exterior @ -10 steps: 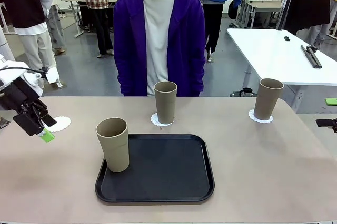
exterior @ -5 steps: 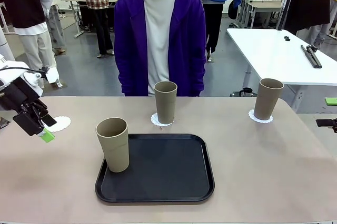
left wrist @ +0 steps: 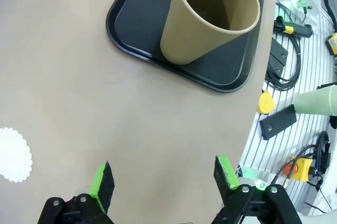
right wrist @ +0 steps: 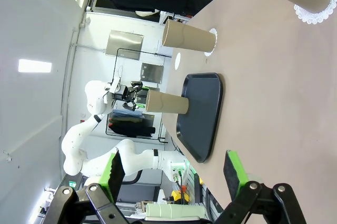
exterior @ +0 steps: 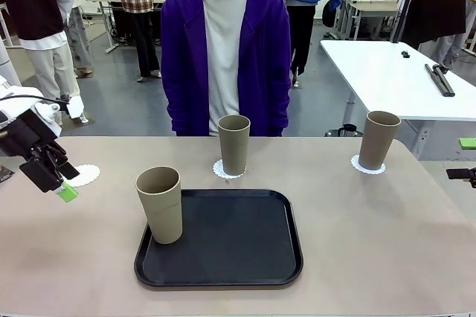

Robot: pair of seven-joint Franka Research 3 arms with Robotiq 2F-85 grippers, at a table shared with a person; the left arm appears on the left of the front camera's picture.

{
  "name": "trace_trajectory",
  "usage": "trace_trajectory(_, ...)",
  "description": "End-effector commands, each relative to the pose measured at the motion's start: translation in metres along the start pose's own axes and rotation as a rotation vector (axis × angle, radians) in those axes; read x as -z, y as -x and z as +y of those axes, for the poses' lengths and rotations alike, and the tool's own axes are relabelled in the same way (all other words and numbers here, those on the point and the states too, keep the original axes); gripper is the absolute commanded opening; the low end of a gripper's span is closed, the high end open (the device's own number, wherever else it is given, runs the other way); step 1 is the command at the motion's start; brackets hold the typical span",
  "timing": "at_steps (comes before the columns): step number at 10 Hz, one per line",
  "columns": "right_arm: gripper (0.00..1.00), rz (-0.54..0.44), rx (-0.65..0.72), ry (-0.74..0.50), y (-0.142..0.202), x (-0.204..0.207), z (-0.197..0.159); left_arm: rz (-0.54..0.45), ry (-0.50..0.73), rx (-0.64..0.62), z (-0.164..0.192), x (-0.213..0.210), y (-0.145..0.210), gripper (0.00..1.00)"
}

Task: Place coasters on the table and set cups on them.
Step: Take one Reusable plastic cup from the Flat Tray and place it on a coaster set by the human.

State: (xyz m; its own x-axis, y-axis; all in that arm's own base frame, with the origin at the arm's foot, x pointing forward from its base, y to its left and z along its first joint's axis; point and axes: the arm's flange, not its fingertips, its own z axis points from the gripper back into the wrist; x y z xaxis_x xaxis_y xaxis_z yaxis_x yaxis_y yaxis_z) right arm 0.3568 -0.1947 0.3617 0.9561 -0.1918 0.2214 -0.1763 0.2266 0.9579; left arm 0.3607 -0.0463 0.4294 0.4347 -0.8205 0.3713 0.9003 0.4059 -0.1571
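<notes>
room: busy workshop with other tables and standing people behind; a person in a purple jacket [exterior: 224, 49] stands at the far side of the beige table [exterior: 372, 235], arms down.
landmark: black tray [exterior: 230, 246], lying on the table in front of the person.
cups: 3 tan tumblers. 1 stands upright on the tray's left side, about midway along; 1 stands beyond the tray's far edge [exterior: 233, 143]; 1 stands well off to the tray's far right [exterior: 378, 139].
coasters: 3 white doilies. 1 lies under the cup beyond the tray [exterior: 220, 172], 1 under the far-right cup [exterior: 367, 167], and 1 lies bare on the table well left of the tray [exterior: 82, 175].
left hand: [exterior: 58, 181] hovers left of the tray, just in front of the bare coaster; in the left wrist view its green pads [left wrist: 101, 179] stand wide apart with nothing between them, and the tray cup sits ahead of it.
right hand: [right wrist: 175, 173] fingers spread apart and empty in its own wrist view, well to the tray's right near the table edge.
step in hand: 2 of 3 cups look set; judged from the layout, the last cup is to go from the tray onto the bare coaster.
next move: the left hand would need to travel toward the tray, close around the cup's tapered wall, lift it clear of the tray rim, and set it down centred on the bare coaster.
change from earlier frames: almost nothing; cups, coasters and person are unmoved, and the left hand has shifted barely, if at all.
</notes>
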Motion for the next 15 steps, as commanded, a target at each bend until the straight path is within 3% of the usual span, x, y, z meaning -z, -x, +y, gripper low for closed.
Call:
trace_trajectory(1, 1.00, 0.000, -0.004, -0.005, 0.001, 0.001, 0.001, 0.012, -0.002, -0.032, -0.003, 0.000, -0.002, 1.00)
trace_trajectory(3, 1.00, 0.000, -0.004, -0.005, 0.001, 0.001, 0.001, 0.006, -0.004, -0.011, -0.001, 0.000, -0.001, 1.00)
trace_trajectory(4, 1.00, 0.000, -0.004, -0.005, 0.001, 0.001, 0.001, -0.167, 0.174, 0.133, 0.018, 0.004, 0.003, 1.00)
trace_trajectory(5, 1.00, 0.000, -0.004, -0.005, 0.001, 0.001, 0.001, -0.306, 0.251, 0.241, 0.035, 0.012, 0.009, 1.00)
trace_trajectory(6, 1.00, 0.000, -0.004, -0.005, 0.001, 0.001, 0.001, -0.392, 0.253, 0.335, 0.048, 0.026, 0.017, 1.00)
trace_trajectory(8, 1.00, 0.000, -0.004, -0.005, 0.001, 0.001, 0.001, -0.537, 0.240, 0.372, 0.073, 0.054, 0.029, 1.00)
trace_trajectory(10, 1.00, 0.000, -0.004, -0.005, 0.001, 0.001, 0.001, -0.601, 0.239, 0.315, 0.089, 0.088, 0.037, 1.00)
trace_trajectory(13, 1.00, 0.000, -0.004, -0.005, 0.001, 0.001, 0.001, -0.709, 0.351, 0.215, 0.106, 0.109, 0.051, 1.00)
trace_trajectory(15, 1.00, 0.000, -0.004, -0.005, 0.001, 0.001, 0.001, -0.662, 0.336, 0.234, 0.095, 0.116, 0.054, 1.00)
